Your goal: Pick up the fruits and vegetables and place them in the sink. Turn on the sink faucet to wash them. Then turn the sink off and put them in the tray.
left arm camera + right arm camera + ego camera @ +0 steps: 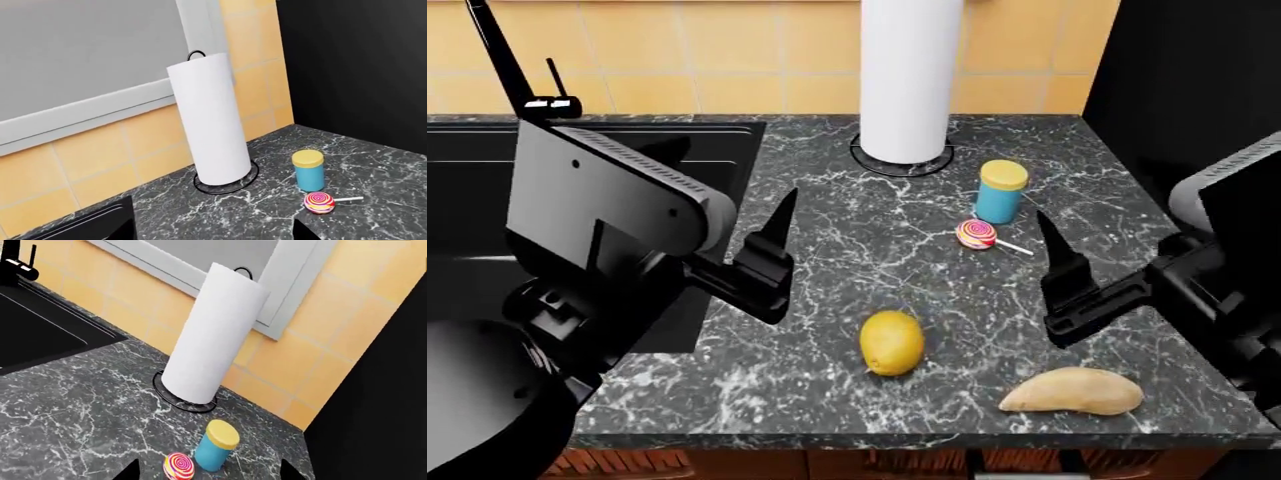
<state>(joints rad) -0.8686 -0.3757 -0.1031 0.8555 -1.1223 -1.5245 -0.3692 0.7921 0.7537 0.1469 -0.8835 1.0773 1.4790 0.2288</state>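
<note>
Both grippers, left (777, 262) and right (1065, 282), hover to either side of lemon (892, 342); finger state indeterminable. Left should move over lemon, descend, straddle lemon squarely.

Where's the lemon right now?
In the head view, the lemon sits on the counter near its front edge, right of the sink, left of the potato.

From the head view we lose the top of the white paper towel roll (910, 75) past the upper edge, and the tall glossy black faucet spout (501, 60) is cropped there too. The bulky black left arm (614, 215) covers much of the deep matte-black sink (714, 140). In both wrist views only dark fingertip slivers (130, 471) show, so we cannot judge either jaw opening.
</note>
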